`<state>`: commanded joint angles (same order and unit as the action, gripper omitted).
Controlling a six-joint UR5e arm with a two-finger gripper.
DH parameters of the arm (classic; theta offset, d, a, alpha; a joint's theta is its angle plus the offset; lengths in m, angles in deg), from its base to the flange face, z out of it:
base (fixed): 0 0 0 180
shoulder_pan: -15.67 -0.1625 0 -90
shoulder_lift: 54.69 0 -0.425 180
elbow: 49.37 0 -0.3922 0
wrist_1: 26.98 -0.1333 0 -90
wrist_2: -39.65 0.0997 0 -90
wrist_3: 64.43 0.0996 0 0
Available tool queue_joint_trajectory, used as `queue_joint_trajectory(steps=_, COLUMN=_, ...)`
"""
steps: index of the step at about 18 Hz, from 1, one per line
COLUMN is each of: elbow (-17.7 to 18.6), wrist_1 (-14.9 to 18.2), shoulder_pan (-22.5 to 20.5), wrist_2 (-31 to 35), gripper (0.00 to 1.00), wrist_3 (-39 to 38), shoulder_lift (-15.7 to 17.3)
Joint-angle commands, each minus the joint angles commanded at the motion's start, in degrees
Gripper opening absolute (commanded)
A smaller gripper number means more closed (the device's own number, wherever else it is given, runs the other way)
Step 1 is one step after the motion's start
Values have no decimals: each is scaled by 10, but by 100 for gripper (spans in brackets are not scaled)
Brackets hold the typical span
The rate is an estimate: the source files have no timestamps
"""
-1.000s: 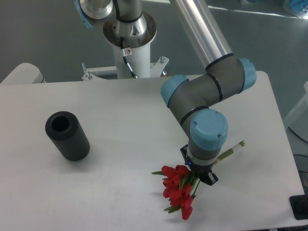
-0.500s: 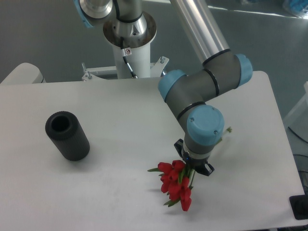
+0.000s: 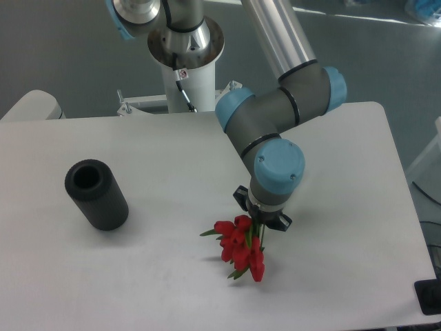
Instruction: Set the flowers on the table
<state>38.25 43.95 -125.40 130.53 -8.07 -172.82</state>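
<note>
The flowers (image 3: 239, 246), a small bunch of red blooms with green leaves, hang from my gripper (image 3: 260, 222) over the right middle of the white table (image 3: 158, 276). The blooms point down and toward the front. The stems are hidden under the wrist. My gripper is shut on the stems, its fingers mostly covered by the blue-capped wrist. I cannot tell whether the blooms touch the tabletop.
A black hollow cylinder (image 3: 96, 194) stands upright at the left of the table. The arm's white base column (image 3: 185, 62) stands behind the table's back edge. The table's right edge is near the arm's elbow.
My gripper has moved left and slightly back with the flowers in it. The stem end that stuck out to the right of the wrist is now hidden.
</note>
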Motion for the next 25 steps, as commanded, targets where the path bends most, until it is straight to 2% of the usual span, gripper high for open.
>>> queue_joint_trajectory(steps=1, elbow=4, wrist_1=-2, shoulder_pan=5, wrist_2=0, gripper=11, wrist_3=-17, shoulder_lift=2)
queue_joint_trajectory(steps=3, elbow=4, wrist_1=-4, shoulder_pan=11, wrist_2=0, gripper=19, wrist_3=-26, shoulder_lift=2)
queue_joint_trajectory(steps=4, elbow=4, wrist_1=-4, shoulder_pan=14, wrist_2=0, gripper=25, wrist_3=-26, shoulder_lift=3)
queue_joint_trajectory(steps=6, elbow=16, wrist_1=-4, shoulder_pan=26, wrist_2=-3, gripper=44, wrist_3=-26, shoulder_lift=9)
queue_joint_trajectory(steps=7, elbow=25, wrist_1=-5, shoulder_pan=30, wrist_2=-3, gripper=57, wrist_3=-25, shoulder_lift=13)
queue_joint_trajectory(steps=9, elbow=45, wrist_1=-13, shoulder_pan=37, wrist_2=-2, gripper=100, wrist_3=-26, shoulder_lift=25)
queue_joint_trajectory(steps=11, elbow=54, wrist_1=-25, shoulder_pan=38, wrist_2=-3, gripper=100, wrist_3=-27, shoulder_lift=30)
queue_joint_trajectory(steps=15, elbow=48, wrist_1=-26, shoulder_pan=31, wrist_2=-4, gripper=100, wrist_3=-19, shoulder_lift=40)
queue_joint_trajectory(steps=20, elbow=8, wrist_1=-26, shoulder_pan=27, wrist_2=-3, gripper=100, wrist_3=14, shoulder_lift=32)
queue_joint_trajectory(steps=25, elbow=-34, wrist_1=-25, shoulder_pan=6, wrist_2=-3, gripper=100, wrist_3=116, shoulder_lift=7)
